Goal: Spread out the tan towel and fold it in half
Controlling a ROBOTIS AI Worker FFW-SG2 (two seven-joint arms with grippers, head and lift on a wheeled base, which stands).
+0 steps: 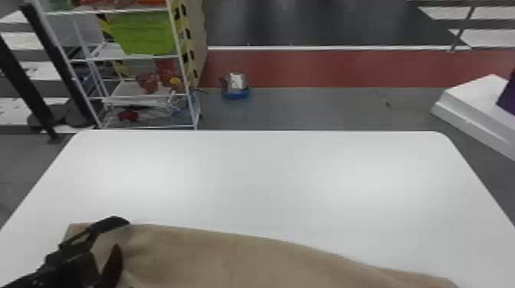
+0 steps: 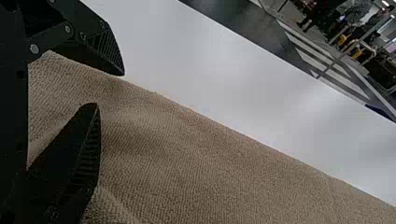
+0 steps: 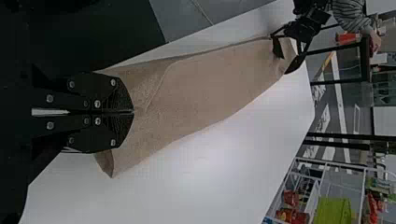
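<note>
While the fingers of the right gripper (image 3: 133,111) are clenched, with creases of the tan towel (image 1: 230,256) running to their tips, those of the left gripper (image 2: 109,88) stand parted over the cloth at its other end. The right is judged to be pinching a thin bite of fabric; the left grasps nothing. The towel lies lengthwise along the robot's side of the white table (image 1: 268,176), with a crease and a turned-under corner near the right gripper. Placement at opposite ends would suit drawing the cloth taut, the right moving its end in the air. Spreading appears incomplete; the right probably needs to let go of the towel next. Risk noted: a shallow bite could slip, or the layers could bunch. Beyond the table's far edge stand a wire rack (image 1: 190,99) and, to the right, a white platform (image 1: 475,107); both are well apart from the towel and should not obstruct the fold
</note>
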